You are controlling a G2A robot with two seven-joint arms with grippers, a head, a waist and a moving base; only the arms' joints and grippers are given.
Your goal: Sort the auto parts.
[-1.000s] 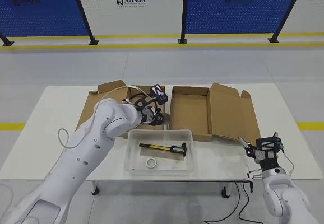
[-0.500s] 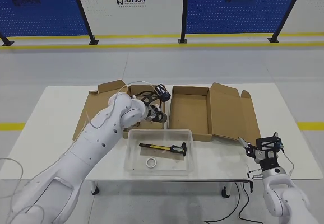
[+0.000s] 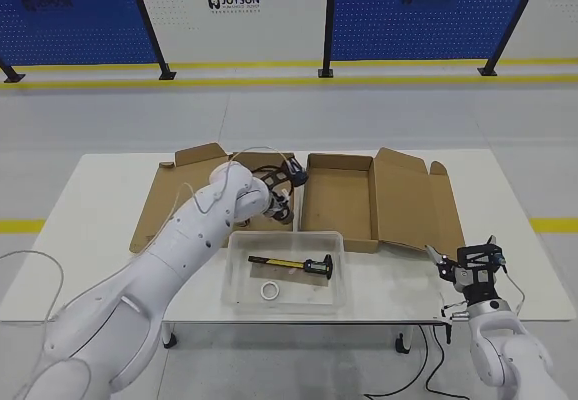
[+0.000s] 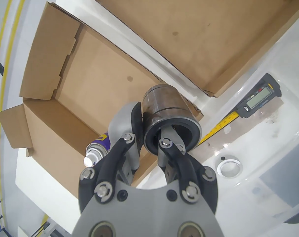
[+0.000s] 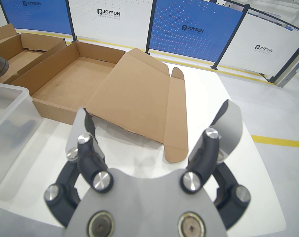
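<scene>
Bearing [image 4: 168, 110] — axis along left fingers [image 4: 124, 122].

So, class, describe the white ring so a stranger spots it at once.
On the white table, find the clear bin at its near edge. The white ring lies flat inside; its only neighbour, the caliper, is long, black and yellow.

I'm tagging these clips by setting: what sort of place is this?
Probably a factory-floor or industrial demo cell, not a home. Blue and white pegboard partitions fence off the area, yellow lines mark the grey floor, and the white table carries cardboard boxes and a clear bin with a digital caliper.
</scene>
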